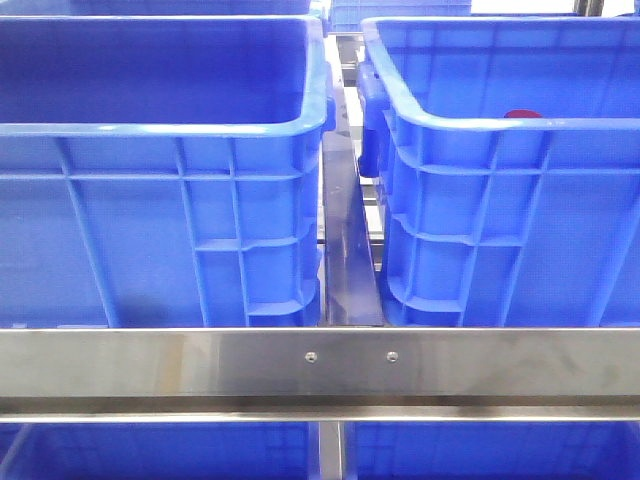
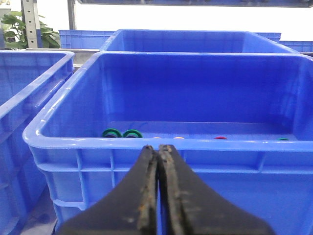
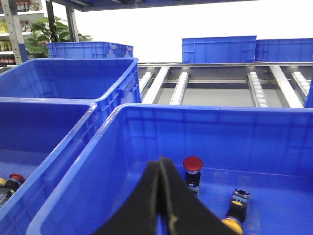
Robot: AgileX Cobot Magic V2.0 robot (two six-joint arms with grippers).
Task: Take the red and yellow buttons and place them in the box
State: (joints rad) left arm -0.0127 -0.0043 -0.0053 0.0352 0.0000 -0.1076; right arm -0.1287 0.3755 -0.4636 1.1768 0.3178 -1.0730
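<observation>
Closest to the left wrist camera, the left gripper [image 2: 158, 152] has its two dark fingers pressed together with nothing between them, poised just outside the near rim of a blue bin [image 2: 146, 143]. Over that rim, small parts lie on the bin floor: two green rings [image 2: 122, 133], a sliver of red [image 2: 220, 138] and some pale orange pieces too hidden by the rim to name. The closed, empty jaws suggest an arm parked clear of the bin rather than reaching into it.

The right gripper [image 3: 162, 169] is likewise closed on nothing, hovering above the inside of another blue bin [image 3: 88, 169]. On that bin's floor a red button [image 3: 192, 166] stands upright on its dark body, and a yellow button [image 3: 234, 215] lies tilted nearby, both apart from the fingers. A neighbouring bin holds another red-capped part [image 3: 16, 178].

From the front, two tall crates sit side by side behind a steel rail [image 1: 320, 362]; a red cap [image 1: 522, 114] peeks above the right crate's rim.

Whether these buttons lie in a supply bin or the target box cannot be judged.
</observation>
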